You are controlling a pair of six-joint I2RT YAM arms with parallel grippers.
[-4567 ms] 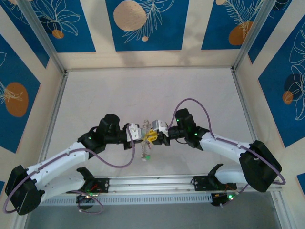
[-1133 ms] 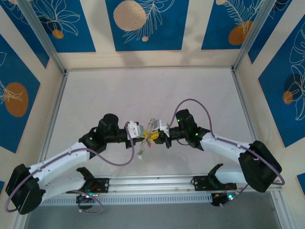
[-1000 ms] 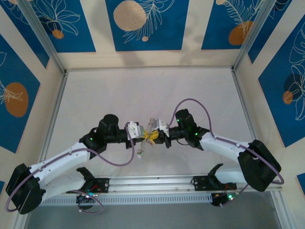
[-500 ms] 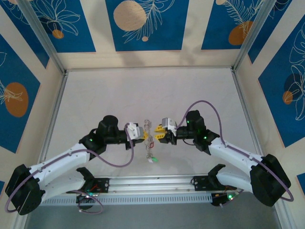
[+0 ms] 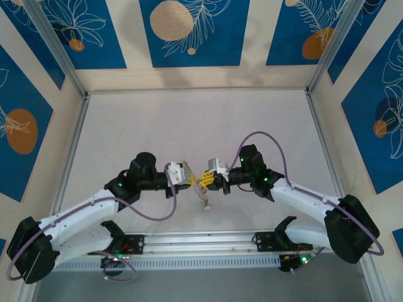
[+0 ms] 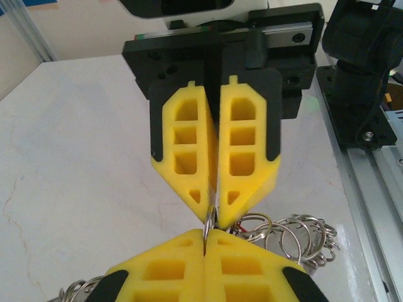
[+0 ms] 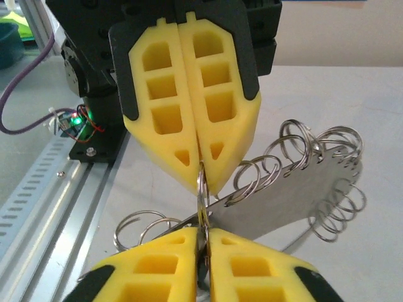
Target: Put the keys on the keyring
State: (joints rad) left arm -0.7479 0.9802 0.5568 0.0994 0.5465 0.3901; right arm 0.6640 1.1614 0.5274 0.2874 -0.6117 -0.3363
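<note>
Over a pale marbled counter (image 5: 189,119), the left arm (image 5: 82,214) and the right arm (image 5: 302,198) reach inward and meet tip to tip near the middle, a little toward the near edge. The left jaws are closed tight and the right jaws are still closing, with a small gap showing. The left pinches the thin grey keyring (image 7: 201,189) and the right closes on it from the opposite side, so the loop stands edge-on in the narrow space between them. The double grip looks meant to steady the wire, and perhaps to pry its coil apart for threading. A bunch of keys (image 5: 203,200) dangles just below the meeting point, toward the near side, seemingly from the loop; the tag colours are too small to tell. Small split rings (image 7: 296,135) fan out beside the loop.
</note>
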